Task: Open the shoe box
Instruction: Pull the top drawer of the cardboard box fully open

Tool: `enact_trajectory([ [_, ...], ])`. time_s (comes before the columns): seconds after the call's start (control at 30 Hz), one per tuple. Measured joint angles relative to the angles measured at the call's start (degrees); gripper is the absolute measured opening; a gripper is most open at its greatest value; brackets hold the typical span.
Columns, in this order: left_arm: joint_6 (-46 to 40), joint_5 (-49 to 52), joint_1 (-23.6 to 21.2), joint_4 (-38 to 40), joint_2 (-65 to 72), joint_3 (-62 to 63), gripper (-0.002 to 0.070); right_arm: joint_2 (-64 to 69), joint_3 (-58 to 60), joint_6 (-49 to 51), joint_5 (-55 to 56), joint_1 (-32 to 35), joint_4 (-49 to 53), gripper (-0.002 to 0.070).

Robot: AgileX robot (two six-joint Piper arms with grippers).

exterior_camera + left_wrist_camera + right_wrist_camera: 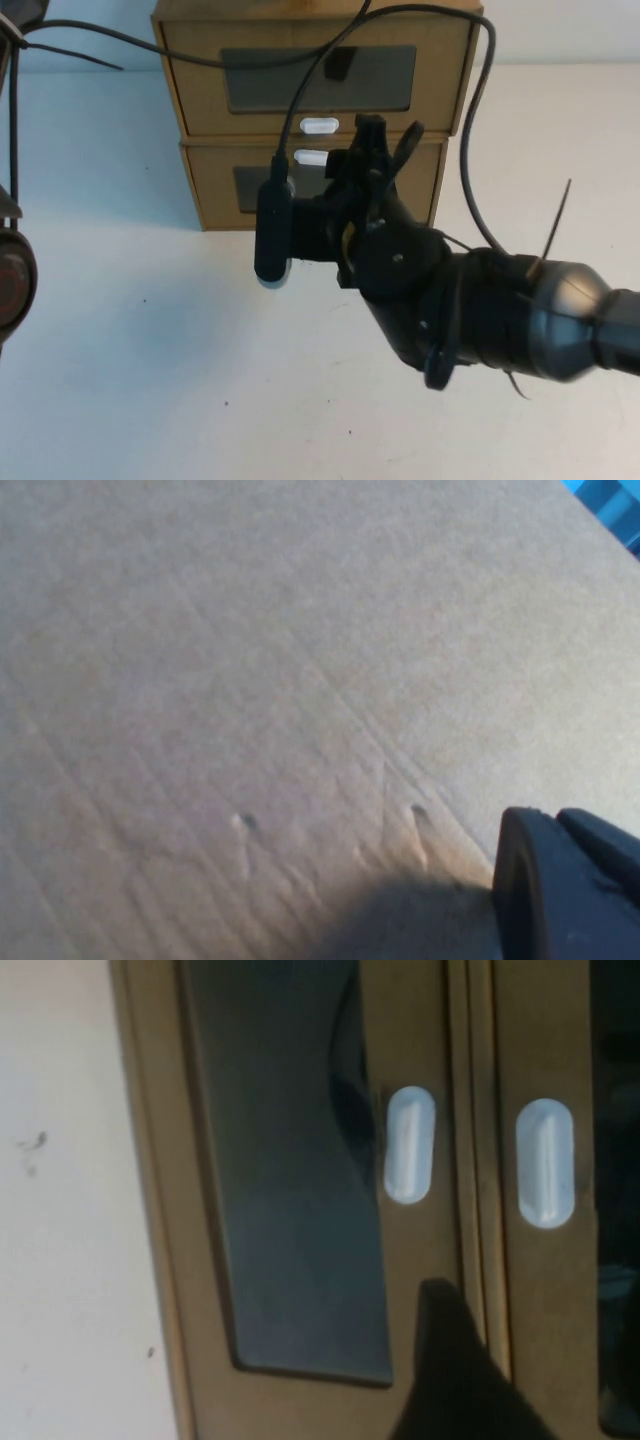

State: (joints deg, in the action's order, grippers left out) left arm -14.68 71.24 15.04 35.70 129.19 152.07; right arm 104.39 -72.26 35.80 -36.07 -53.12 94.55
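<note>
Two tan cardboard shoe boxes stand stacked at the back of the white table, each with a dark window and a white handle on its front. The upper box (200, 80) has its handle (320, 125) at its lower edge. The lower box (215, 190) carries its handle (312, 157) near its top. Both drawers look closed. My right gripper (390, 135) is open in front of the boxes, at the seam between them and just right of the handles. In the right wrist view one dark finger (445, 1360) lies beside the lower handle (410, 1158) and upper handle (545, 1163). My left gripper (560, 890) rests close to a plain cardboard surface (250, 680).
Black cables (300, 100) run from the right arm across the box fronts. A black wrist camera housing (272, 230) hangs in front of the lower box. Part of the left arm (12, 275) shows at the left edge. White table (150, 380) spreads in front of the boxes.
</note>
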Motion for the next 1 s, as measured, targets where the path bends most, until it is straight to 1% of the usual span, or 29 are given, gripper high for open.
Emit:
enact_trajectory([
  [0.23, 0.12, 0.0, 0.0, 0.11, 0.0, 0.0, -0.0005, 4.46, -6.48, 0.0, -0.49, 1.69, 0.0, 0.0322],
  [0.4, 0.12, 0.0, 0.0, 0.11, 0.1, 0.0, -0.0005, 5.89, -8.94, 0.0, 0.54, 3.48, 0.11, 0.0322],
  [0.63, 0.12, 0.0, 0.0, 0.11, 0.1, 0.0, -0.0005, 6.47, -9.89, -0.94, 5.24, 4.86, 0.22, 0.0322],
  [1.0, 0.5, 0.0, 0.0, 0.11, 0.1, 0.0, -0.0005, 7.2, -9.88, -1.08, 7.18, 6.3, 0.44, 0.0319],
])
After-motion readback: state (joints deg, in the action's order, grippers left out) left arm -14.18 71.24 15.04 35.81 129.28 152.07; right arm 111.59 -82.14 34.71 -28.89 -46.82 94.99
